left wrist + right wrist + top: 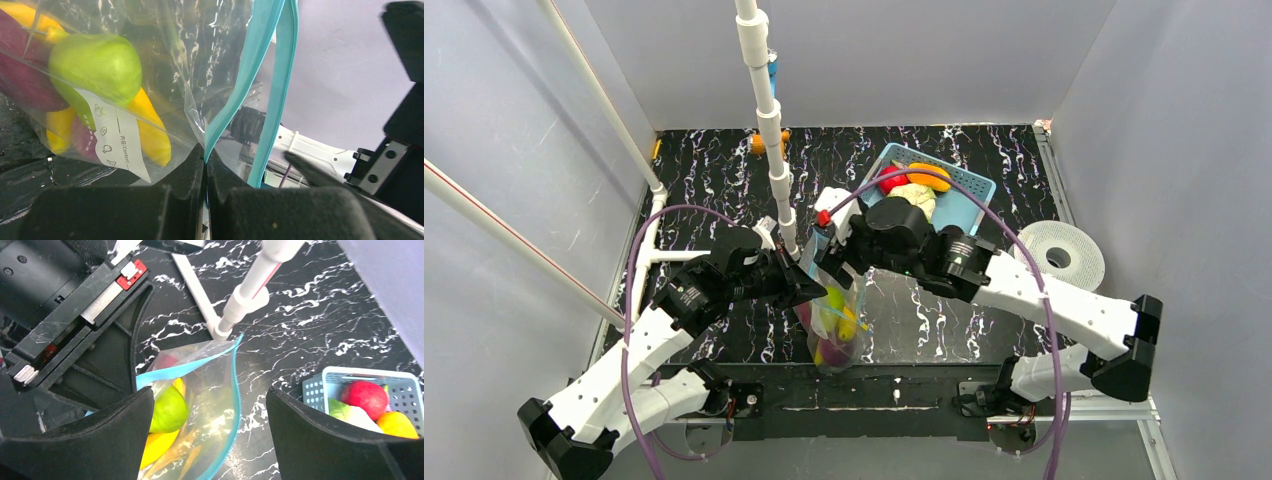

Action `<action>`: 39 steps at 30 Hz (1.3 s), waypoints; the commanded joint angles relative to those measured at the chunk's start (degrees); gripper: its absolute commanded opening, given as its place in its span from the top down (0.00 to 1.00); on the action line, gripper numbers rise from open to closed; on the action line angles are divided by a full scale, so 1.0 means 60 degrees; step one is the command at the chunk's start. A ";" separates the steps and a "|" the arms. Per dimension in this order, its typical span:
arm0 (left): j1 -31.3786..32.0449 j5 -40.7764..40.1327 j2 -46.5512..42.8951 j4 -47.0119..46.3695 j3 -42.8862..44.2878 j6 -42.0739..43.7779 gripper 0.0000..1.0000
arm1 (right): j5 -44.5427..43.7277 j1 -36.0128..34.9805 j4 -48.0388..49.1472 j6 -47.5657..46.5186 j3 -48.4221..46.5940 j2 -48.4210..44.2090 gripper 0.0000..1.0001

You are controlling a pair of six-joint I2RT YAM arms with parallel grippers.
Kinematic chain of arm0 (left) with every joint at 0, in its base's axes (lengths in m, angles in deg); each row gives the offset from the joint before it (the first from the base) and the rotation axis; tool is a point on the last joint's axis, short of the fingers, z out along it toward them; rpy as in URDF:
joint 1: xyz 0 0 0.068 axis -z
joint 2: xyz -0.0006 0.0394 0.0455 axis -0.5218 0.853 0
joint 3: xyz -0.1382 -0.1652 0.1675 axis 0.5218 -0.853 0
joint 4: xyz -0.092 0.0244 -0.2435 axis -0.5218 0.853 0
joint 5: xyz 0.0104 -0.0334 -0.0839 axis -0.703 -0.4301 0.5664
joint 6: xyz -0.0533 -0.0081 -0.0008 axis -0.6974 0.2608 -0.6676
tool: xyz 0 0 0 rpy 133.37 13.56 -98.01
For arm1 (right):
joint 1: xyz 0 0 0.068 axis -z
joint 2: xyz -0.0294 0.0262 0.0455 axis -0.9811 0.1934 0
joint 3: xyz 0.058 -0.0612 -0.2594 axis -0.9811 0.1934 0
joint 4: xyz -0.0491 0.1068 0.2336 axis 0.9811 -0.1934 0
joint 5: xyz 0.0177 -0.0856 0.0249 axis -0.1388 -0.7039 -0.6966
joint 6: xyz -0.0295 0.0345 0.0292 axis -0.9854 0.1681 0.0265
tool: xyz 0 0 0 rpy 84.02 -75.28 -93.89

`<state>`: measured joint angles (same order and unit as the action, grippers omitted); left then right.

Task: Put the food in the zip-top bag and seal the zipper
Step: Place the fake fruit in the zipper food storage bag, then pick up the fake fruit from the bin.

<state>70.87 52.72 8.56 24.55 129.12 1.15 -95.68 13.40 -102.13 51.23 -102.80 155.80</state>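
We judge the loading only part done: the bag [836, 330] hangs at the lower middle of the top view with green, yellow and purple food [95, 65] inside, while red and orange pieces lie in the basket [972, 195] at the upper right. To do this step well, we should hold the mouth steady and gaping with the left gripper [205, 156]. We should lift the right gripper [209, 395] straight out without snagging the plastic, then bring each piece from the basket down through the centre of the mouth, sealing only once the basket is bare. The left jaws are pressed together on the teal zipper [240, 80] partway along one side of the mouth, the two strips drawing together above them. The right jaws stand wide apart and hold nothing, straddling the open mouth from above; we cannot tell whether they touch the plastic.
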 commanded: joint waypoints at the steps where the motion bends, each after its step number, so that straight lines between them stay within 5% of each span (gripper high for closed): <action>1: -0.0019 0.0111 -0.0225 0.0025 -0.0012 -0.0010 1.00 | -0.0845 0.0008 0.1440 0.0197 0.0332 -0.1120 0.13; 8: -0.0017 0.0126 -0.0201 0.0025 0.0020 0.0005 1.00 | -0.2917 0.0902 0.3470 0.0703 0.1452 -0.2238 0.02; 18: -0.0015 0.0173 -0.0200 0.0000 -0.0014 0.0019 1.00 | -0.4276 0.4525 0.0374 0.4583 0.0813 -0.1359 0.02; 22: -0.0010 0.0233 -0.0146 -0.0004 0.0033 0.0056 1.00 | -0.4152 0.5513 -0.0836 0.5728 0.0532 -0.0516 0.02; 28: -0.0020 0.0156 -0.0294 0.0161 0.0032 0.0078 1.00 | -0.3285 0.7001 -0.4158 0.7028 -0.1894 0.2847 0.02; 31: -0.0016 0.0149 -0.0273 0.0207 0.0065 0.0078 1.00 | -0.2144 0.7564 -0.4284 0.7554 -0.1913 0.3523 0.17; 39: -0.0017 0.0182 -0.0213 0.0174 0.0003 0.0051 1.00 | -0.1738 0.7927 -0.3893 0.7599 -0.0910 0.4626 0.23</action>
<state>70.87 53.03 7.66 24.87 129.03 1.04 -107.63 60.74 -126.13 95.98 -110.67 181.46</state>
